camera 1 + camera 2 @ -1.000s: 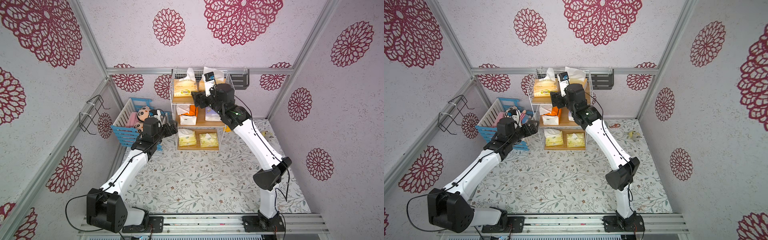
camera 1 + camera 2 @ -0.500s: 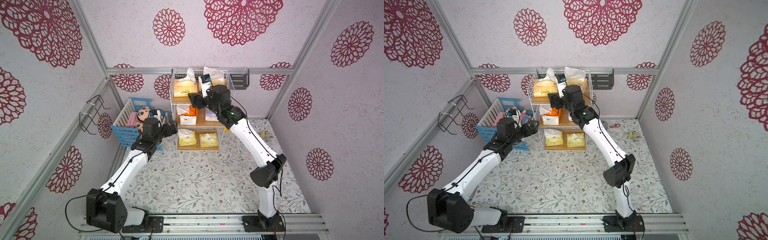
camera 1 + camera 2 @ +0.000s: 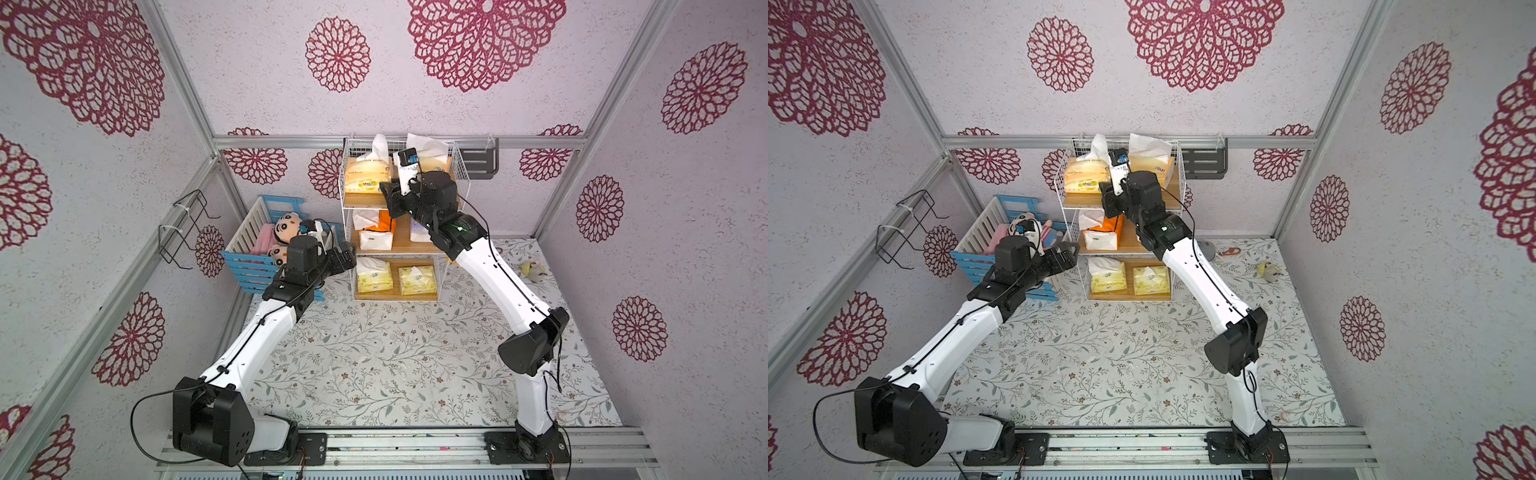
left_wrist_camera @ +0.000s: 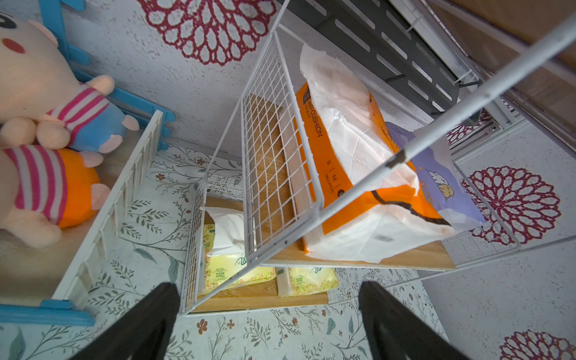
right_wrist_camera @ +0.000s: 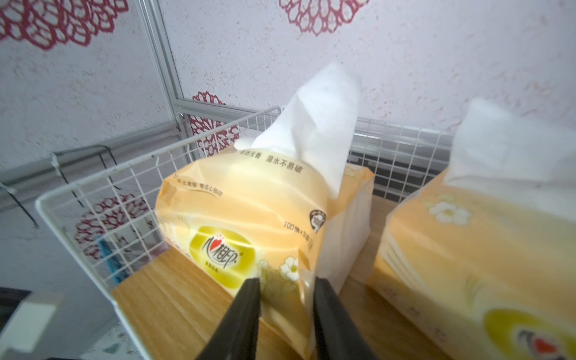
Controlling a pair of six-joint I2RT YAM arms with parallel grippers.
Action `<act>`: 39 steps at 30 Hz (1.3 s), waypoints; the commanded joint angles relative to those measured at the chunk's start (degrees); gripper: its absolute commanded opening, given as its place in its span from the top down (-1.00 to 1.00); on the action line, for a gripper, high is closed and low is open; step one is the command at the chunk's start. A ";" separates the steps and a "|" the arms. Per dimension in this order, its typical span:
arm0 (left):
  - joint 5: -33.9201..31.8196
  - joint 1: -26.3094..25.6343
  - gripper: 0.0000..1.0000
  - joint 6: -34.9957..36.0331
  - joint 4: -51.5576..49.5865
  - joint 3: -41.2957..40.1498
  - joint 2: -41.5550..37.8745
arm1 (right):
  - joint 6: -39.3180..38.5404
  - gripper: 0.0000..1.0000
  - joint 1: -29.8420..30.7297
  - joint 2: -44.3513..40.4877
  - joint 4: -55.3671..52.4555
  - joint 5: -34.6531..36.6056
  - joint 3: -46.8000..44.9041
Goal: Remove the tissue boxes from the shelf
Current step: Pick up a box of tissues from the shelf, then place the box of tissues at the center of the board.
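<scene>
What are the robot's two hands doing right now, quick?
Left gripper: open, holding nothing.
Right gripper: closed on a corner of the peach tissue pack.

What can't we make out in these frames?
Right tool tips: hidden behind the right arm in both top views; the right wrist view shows them on the peach pack.
Lavender pack: left wrist view, half behind the orange pack; right arm mostly covers it in top views.
Second peach pack: right wrist view, blurred, cut by edge.
Pale floor object: top views, too small.

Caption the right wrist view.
Fingers of the right gripper pinch a corner of a peach tissue pack on the shelf.
</scene>
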 commanded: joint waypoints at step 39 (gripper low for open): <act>-12.81 -3.74 -0.94 2.25 -9.62 4.44 -9.59 | 7.03 1.00 2.77 -42.49 15.61 -2.86 -48.30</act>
